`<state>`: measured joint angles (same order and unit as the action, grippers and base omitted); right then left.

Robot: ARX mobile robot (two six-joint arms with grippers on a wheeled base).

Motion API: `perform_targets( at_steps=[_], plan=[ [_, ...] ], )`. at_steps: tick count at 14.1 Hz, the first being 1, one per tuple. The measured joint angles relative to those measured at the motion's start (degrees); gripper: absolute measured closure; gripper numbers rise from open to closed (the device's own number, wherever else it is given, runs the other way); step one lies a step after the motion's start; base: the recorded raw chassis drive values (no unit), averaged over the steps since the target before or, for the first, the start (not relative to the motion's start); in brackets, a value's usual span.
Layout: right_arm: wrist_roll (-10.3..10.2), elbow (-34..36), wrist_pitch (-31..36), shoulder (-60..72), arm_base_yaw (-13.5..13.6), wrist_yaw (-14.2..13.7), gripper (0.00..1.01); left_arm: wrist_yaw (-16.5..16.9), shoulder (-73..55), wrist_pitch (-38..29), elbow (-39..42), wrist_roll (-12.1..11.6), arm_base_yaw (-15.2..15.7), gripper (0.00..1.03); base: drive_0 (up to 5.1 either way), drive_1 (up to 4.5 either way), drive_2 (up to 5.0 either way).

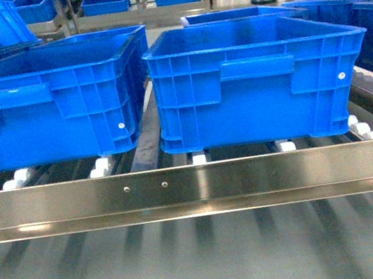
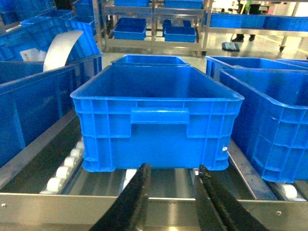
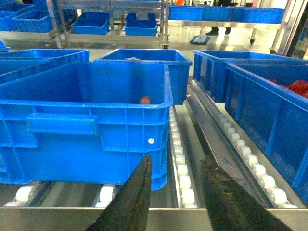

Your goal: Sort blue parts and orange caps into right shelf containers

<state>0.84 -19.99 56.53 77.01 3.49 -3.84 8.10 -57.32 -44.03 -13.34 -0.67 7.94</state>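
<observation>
Both the left gripper (image 2: 172, 199) and right gripper (image 3: 175, 192) are hanging open and empty before the blue crates (image 1: 255, 80) (a few red parts in view), likely awaiting a first pick.

Only the pincers show of the robot's body, each seen from its own wrist camera. The left pincer (image 2: 171, 199) has two long, dark, nearly black fingers (image 2: 137, 202) that taper to narrow tips, with smooth matte faces and a lighter sheen along their inner edges. The right pincer (image 3: 175, 195) is alike: two dark tapered fingers (image 3: 132, 197), the right one scuffed and slightly mottled. In the head view no part of the robot shows.
</observation>
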Motion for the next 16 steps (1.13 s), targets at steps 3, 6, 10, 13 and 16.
perform_targets(
  at_steps=[3,6,10,13,16],
  plan=[
    [-0.3,7.3,-1.3,-8.5,-3.7,3.5,0.99,-2.7,7.7,3.0,5.5,0.5,-2.6,1.01,0.0,0.0,0.0],
    [-0.3,12.3,-4.9,-17.1,-3.8,3.7,0.99,-7.5,15.4,7.3,8.8,0.5,-8.2,1.01,0.0,0.0,0.0],
    [-0.4,17.7,-8.3,-25.6,-3.5,3.8,0.99,-8.1,22.3,9.2,12.3,0.5,-8.0,1.01,0.0,0.0,0.0],
    [-0.4,19.2,-16.5,-35.1,-3.5,3.8,0.99,-8.1,29.8,16.6,12.6,0.5,-8.0,1.01,0.0,0.0,0.0],
    [-0.4,19.2,-24.6,-44.3,-3.5,3.8,0.99,-8.2,36.0,22.7,12.6,0.5,-8.0,1.01,0.0,0.0,0.0]
  ],
)
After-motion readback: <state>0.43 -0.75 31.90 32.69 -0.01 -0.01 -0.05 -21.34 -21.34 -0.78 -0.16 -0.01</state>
